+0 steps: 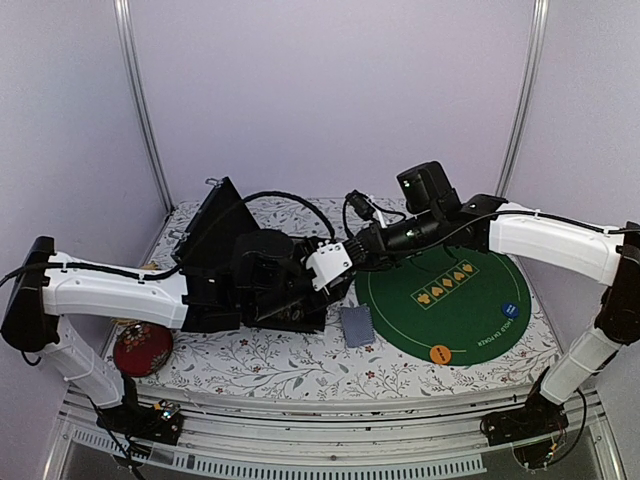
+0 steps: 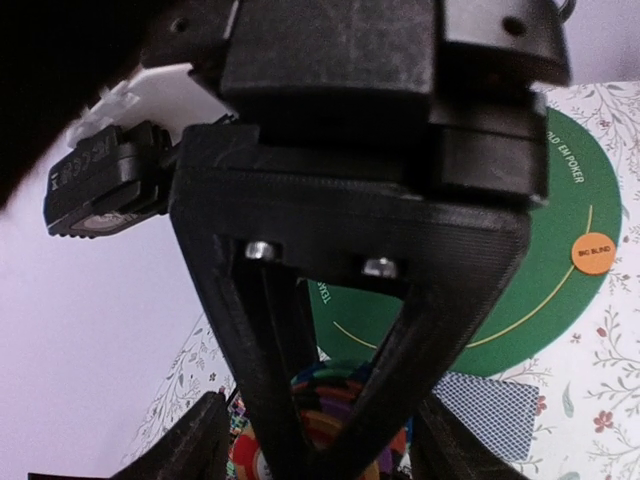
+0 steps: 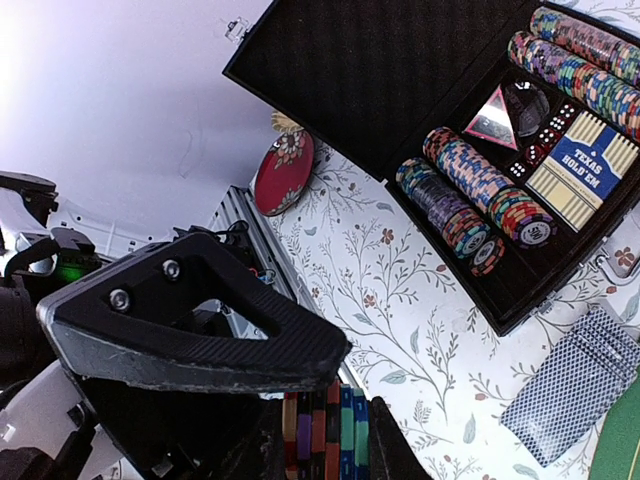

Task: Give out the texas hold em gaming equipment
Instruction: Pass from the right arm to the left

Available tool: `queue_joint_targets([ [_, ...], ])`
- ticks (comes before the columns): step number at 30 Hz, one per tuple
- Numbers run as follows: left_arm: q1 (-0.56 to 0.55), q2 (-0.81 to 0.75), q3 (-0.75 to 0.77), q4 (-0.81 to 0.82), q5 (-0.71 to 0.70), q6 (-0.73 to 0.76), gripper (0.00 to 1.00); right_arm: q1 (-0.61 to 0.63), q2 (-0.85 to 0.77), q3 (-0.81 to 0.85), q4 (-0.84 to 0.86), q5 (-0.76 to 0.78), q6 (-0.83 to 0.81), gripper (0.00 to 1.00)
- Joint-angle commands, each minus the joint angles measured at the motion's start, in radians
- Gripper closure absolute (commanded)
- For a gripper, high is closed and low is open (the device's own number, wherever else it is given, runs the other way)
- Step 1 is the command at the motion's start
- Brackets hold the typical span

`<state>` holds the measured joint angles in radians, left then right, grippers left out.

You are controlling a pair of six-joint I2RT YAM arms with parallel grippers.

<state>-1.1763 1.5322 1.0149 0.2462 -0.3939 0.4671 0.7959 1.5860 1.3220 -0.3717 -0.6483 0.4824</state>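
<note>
Left hand [image 2: 320, 465] hangs over the open black case [image 1: 215, 230]. Its fingers [image 2: 195, 445] are spread apart on either side of the right hand's tip and grip nothing. Right hand [image 3: 322, 445], set between those fingers, is clamped on a short stack of poker chips [image 3: 325, 420]. Rows of chips [image 3: 470, 190] lie in the case beyond it. Playing cards [image 1: 356, 325] lie face down on the tabletop [image 1: 250, 360], just right of the case. Further right, the green mat [image 1: 470, 325] carries a blue button [image 1: 510, 308] and an orange button [image 1: 440, 352].
</note>
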Motion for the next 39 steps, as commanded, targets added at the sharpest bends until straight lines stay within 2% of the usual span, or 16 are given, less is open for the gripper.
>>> queue_joint_targets([
  [1, 0.007, 0.000, 0.019, -0.022, 0.022, -0.044, 0.36, 0.007, -0.029, 0.003, 0.033, -0.041, 0.011, 0.98],
  [3, 0.014, 0.002, 0.022, -0.034, 0.039, -0.053, 0.30, 0.007, -0.031, 0.003, 0.039, -0.043, 0.014, 0.98],
  [5, 0.022, 0.002, 0.019, -0.033, 0.040, -0.062, 0.29, 0.007, -0.031, 0.005, 0.040, -0.039, 0.018, 0.98],
  [6, 0.027, 0.000, 0.018, -0.032, 0.041, -0.066, 0.32, 0.007, -0.032, 0.005, 0.043, -0.039, 0.019, 0.98],
  [8, 0.030, -0.004, 0.015, -0.024, 0.052, -0.070, 0.39, 0.007, -0.031, 0.000, 0.056, -0.041, 0.028, 0.98],
  [11, 0.032, -0.007, 0.008, 0.001, 0.066, -0.067, 0.58, 0.007, -0.025, 0.005, 0.059, -0.047, 0.035, 0.98],
  [13, 0.033, -0.013, -0.004, 0.024, 0.080, -0.064, 0.66, 0.008, -0.019, 0.006, 0.060, -0.046, 0.036, 0.98],
  [17, 0.031, -0.015, -0.011, 0.033, 0.088, -0.077, 1.00, 0.008, -0.007, 0.000, 0.064, -0.040, 0.033, 0.98],
  [21, 0.030, -0.018, -0.028, 0.020, 0.077, -0.127, 1.00, 0.007, 0.004, -0.034, 0.102, -0.038, 0.038, 0.95],
  [22, 0.029, -0.018, -0.036, 0.013, 0.078, -0.143, 1.00, 0.007, 0.007, -0.045, 0.118, -0.046, 0.039, 0.89],
  [26, 0.029, -0.010, -0.039, -0.088, 0.083, -0.231, 1.00, 0.007, 0.014, -0.081, 0.160, -0.059, 0.041, 0.50],
  [30, 0.029, -0.024, -0.059, -0.211, 0.098, -0.357, 1.00, 0.007, 0.006, -0.098, 0.155, -0.044, 0.021, 0.27],
  [34, 0.011, -0.035, -0.084, -0.371, 0.144, -0.505, 1.00, -0.002, -0.020, -0.116, 0.088, 0.041, -0.009, 0.17],
  [39, -0.090, 0.038, -0.058, -0.627, 0.221, -0.675, 1.00, -0.043, -0.065, -0.133, -0.108, 0.317, -0.068, 0.13],
])
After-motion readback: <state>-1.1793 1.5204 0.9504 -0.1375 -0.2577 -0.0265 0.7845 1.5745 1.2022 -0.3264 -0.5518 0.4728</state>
